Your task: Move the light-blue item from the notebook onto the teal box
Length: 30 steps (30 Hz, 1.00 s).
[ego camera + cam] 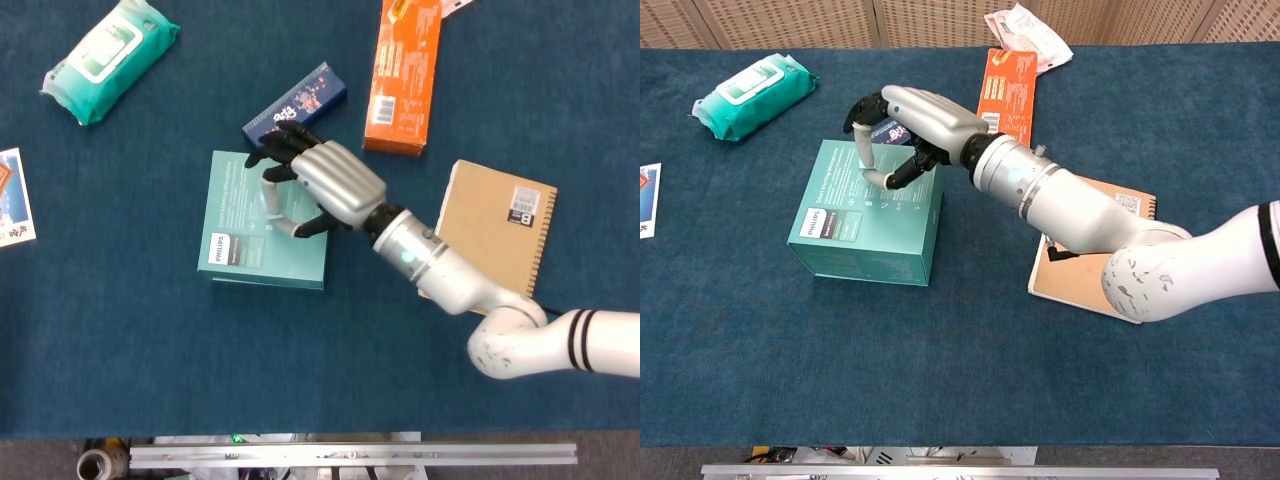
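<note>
the light-blue item (866,160) sits gripped in the right hand (318,186), fingers curled round it, directly above the teal box (240,250) top, toward its far right part.

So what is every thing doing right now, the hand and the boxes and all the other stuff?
right hand: over the teal box, holding the light-blue item
light-blue item: held, low end at the box top
teal box: closed, flat
notebook: closed, nothing on it
orange box: lying flat
dark blue box: lying flat
wipes pack: flap shut
left hand: not in view
</note>
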Each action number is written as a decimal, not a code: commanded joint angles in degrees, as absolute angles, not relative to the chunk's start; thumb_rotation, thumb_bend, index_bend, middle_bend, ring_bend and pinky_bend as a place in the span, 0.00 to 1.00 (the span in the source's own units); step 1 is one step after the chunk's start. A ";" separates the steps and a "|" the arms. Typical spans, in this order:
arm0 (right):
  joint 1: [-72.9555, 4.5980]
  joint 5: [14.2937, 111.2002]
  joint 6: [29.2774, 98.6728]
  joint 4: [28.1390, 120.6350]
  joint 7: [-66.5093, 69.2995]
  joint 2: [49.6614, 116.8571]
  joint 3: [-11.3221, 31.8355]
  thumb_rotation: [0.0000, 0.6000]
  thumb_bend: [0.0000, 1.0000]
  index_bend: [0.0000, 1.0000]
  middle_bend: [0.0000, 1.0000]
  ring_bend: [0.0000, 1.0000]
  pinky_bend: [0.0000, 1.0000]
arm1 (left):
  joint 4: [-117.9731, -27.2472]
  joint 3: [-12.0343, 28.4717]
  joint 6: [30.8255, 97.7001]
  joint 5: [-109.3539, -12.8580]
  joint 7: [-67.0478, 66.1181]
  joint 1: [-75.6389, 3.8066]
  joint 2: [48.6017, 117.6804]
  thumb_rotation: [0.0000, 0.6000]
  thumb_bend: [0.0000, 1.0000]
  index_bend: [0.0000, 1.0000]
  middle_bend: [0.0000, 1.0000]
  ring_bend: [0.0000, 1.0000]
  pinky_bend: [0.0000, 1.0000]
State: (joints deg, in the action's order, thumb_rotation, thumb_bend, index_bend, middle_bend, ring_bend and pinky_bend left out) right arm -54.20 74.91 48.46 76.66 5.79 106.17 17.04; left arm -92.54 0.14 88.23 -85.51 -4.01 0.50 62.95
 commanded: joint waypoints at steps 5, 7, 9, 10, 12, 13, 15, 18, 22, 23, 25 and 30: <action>-55.60 69.75 45.17 77.17 3.37 107.20 17.97 1.00 0.30 0.63 0.28 0.13 0.00 | -91.87 0.11 88.53 -85.25 -3.02 0.96 62.88 1.00 0.26 0.16 0.37 0.35 0.41; -55.71 67.58 44.32 78.07 2.77 107.05 18.37 1.00 0.30 0.63 0.28 0.13 0.00 | -91.76 0.14 88.45 -85.18 -2.80 0.98 62.89 1.00 0.26 0.16 0.37 0.35 0.41; -55.96 65.96 44.14 78.36 1.49 107.11 18.62 1.00 0.30 0.63 0.27 0.13 0.00 | -91.68 0.12 88.35 -85.29 -2.64 0.94 62.97 1.00 0.26 0.16 0.37 0.35 0.41; -56.07 65.27 43.99 78.46 1.01 107.15 18.67 1.00 0.30 0.63 0.27 0.13 0.00 | -91.63 0.11 88.33 -85.36 -2.64 0.92 63.02 1.00 0.26 0.16 0.37 0.35 0.41; -56.34 63.95 43.63 78.63 -0.02 107.14 18.70 1.00 0.29 0.63 0.27 0.13 0.00 | -91.53 0.10 88.24 -85.49 -2.63 0.86 63.11 1.00 0.26 0.16 0.37 0.35 0.41; -56.45 63.89 43.84 78.48 -0.69 107.17 18.56 1.00 0.29 0.63 0.27 0.13 0.00 | -91.47 0.10 88.18 -85.50 -2.55 0.83 63.14 1.00 0.26 0.16 0.37 0.35 0.41; -56.50 63.76 44.36 78.05 -1.89 107.35 18.11 1.00 0.30 0.63 0.27 0.13 0.00 | -91.23 0.15 88.09 -85.41 -2.26 0.82 63.20 1.00 0.26 0.16 0.37 0.35 0.41; -56.55 63.04 44.51 77.98 -2.70 107.29 18.00 1.00 0.30 0.63 0.27 0.13 0.00 | -90.92 0.22 87.90 -85.22 -1.93 0.80 63.25 1.00 0.26 0.16 0.37 0.35 0.41; -56.70 62.47 44.58 77.84 -3.97 107.10 17.67 1.00 0.30 0.59 0.27 0.12 0.00 | -90.69 0.31 87.82 -85.28 -1.75 0.71 63.33 1.00 0.26 0.15 0.37 0.35 0.41; -56.76 62.40 44.53 77.81 -4.32 107.03 17.51 1.00 0.30 0.57 0.26 0.12 0.00 | -90.64 0.32 87.83 -85.31 -1.70 0.70 63.38 1.00 0.26 0.15 0.37 0.35 0.41; -56.83 62.27 44.49 77.91 -4.69 106.90 17.36 1.00 0.30 0.54 0.25 0.10 0.00 | -90.58 0.33 87.76 -85.37 -1.61 0.65 63.48 1.00 0.26 0.14 0.37 0.35 0.41; -56.86 62.98 44.45 78.57 -4.17 106.41 17.25 1.00 0.30 0.47 0.23 0.07 0.00 | -90.51 0.39 87.81 -85.37 -1.75 0.65 63.58 1.00 0.26 0.12 0.37 0.36 0.41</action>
